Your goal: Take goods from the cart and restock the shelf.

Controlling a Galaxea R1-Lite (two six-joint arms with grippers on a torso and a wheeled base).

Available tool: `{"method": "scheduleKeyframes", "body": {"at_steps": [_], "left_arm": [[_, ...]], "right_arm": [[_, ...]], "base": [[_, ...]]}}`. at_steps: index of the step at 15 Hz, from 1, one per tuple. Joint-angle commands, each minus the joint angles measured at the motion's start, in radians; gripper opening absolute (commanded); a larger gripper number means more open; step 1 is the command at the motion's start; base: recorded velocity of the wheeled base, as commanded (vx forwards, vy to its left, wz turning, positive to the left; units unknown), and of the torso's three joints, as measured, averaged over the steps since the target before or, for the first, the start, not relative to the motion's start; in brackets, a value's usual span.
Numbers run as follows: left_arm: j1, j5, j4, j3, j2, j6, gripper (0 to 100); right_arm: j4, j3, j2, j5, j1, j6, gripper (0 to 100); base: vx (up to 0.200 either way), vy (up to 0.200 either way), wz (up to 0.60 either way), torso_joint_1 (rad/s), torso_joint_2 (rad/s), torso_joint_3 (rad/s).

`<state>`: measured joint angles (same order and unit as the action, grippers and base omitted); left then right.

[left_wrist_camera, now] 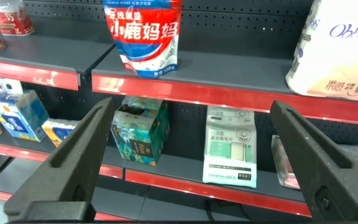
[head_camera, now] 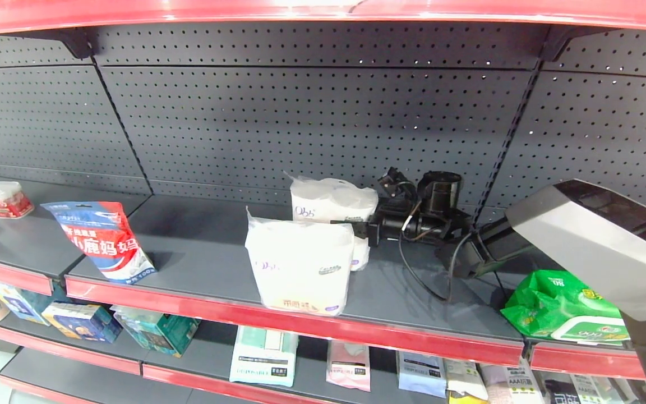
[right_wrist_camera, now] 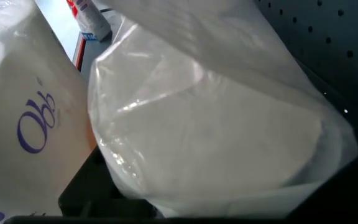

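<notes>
Two white tissue packs stand on the middle shelf (head_camera: 199,247). The front pack (head_camera: 300,266) sits at the red shelf edge. Just behind it is the rear pack (head_camera: 331,202), with my right gripper (head_camera: 356,230) coming in from the right and shut on its side. In the right wrist view that rear pack (right_wrist_camera: 210,124) is very close, with the front pack (right_wrist_camera: 17,124) beside it. My left gripper (left_wrist_camera: 191,168) hangs open and empty in front of the lower shelves, its fingers (left_wrist_camera: 73,162) spread wide.
A blue and red pouch (head_camera: 104,238) stands left of the tissue packs. A green wipes pack (head_camera: 558,306) lies at the right, and small red-white packs (head_camera: 6,199) at the far left. Boxes and pouches (left_wrist_camera: 229,146) fill the lower shelves.
</notes>
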<state>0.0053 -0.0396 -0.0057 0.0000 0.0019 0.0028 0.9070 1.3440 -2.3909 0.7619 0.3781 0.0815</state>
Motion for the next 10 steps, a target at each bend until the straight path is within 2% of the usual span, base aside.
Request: {"method": "scheduleKeyframes", "body": {"at_steps": [1,8,10], "left_arm": [[0.001,0.000,0.000,0.000,0.000,0.000,100],[0.001,0.000,0.000,0.000,0.000,0.000,100],[0.001,0.000,0.000,0.000,0.000,0.000,100]], "right_arm": [[0.000,-0.005,-0.004,-0.001,-0.004,0.003,0],[0.003,-0.023,-0.001,0.014,-0.015,0.029,0],[0.003,-0.019,-0.001,0.071,-0.025,0.027,0]], "base": [[0.000,0.000,0.00,0.000,0.00,0.000],[0.000,0.000,0.00,0.000,0.00,0.000],[0.000,0.000,0.00,0.000,0.00,0.000]]}}
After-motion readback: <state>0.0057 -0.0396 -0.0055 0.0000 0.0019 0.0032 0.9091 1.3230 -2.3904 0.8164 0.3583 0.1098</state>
